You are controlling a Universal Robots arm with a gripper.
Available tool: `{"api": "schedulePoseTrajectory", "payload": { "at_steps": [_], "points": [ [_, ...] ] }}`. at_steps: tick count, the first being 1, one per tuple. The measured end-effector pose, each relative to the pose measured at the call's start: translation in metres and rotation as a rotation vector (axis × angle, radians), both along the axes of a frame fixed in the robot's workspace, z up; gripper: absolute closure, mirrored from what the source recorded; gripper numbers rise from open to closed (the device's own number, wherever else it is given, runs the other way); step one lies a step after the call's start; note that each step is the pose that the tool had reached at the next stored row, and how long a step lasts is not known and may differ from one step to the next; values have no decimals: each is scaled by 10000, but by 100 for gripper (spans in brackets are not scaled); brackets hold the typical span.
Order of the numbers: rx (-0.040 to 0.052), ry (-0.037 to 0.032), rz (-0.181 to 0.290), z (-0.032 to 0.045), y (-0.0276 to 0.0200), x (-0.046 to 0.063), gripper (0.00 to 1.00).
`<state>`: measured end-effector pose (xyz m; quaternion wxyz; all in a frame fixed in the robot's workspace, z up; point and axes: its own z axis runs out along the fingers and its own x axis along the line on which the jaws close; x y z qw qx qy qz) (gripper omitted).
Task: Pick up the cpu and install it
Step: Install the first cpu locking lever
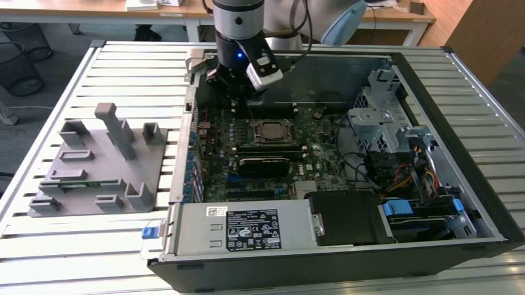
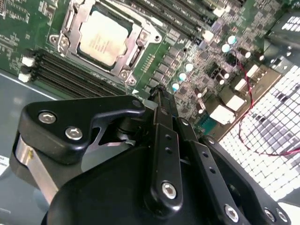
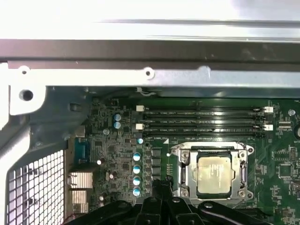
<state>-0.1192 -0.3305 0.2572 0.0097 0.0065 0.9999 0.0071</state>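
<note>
- Hanging low over the back corner of the open computer case (image 1: 426, 80), the gripper (image 2: 159, 96) is showing its black fingers pressed together, with nothing between them.
- Its tip is sitting just above the green motherboard (image 3: 112, 150), beside a row of small blue capacitors (image 3: 136, 174).
- The cpu (image 3: 214, 174) is lying flat in its socket, framed by the metal retention bracket (image 3: 243, 154); its silver-grey top is facing up in both wrist views, and it is lying near the gripper's tip without touching it.
- Beyond the socket, four long memory slots (image 3: 201, 119) are running side by side along the board.
- In the exterior view, the arm (image 1: 238, 24) is reaching down into the case from the far side, and a grey fixture plate (image 1: 98, 166) with upright posts is resting on the slatted worktop (image 1: 123, 67), well apart on the exterior view's left.
</note>
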Motion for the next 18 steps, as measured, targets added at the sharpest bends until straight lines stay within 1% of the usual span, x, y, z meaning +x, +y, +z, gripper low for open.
{"api": "schedulePoseTrajectory", "payload": {
  "at_steps": [7,12,15,18],
  "points": [
    [1,0,1,-14,109,-31,89],
    [0,0,0,-20,198,-40,89],
    [0,0,0,-22,234,-40,89],
    [0,1,1,-22,249,-33,89]
  ]
}}
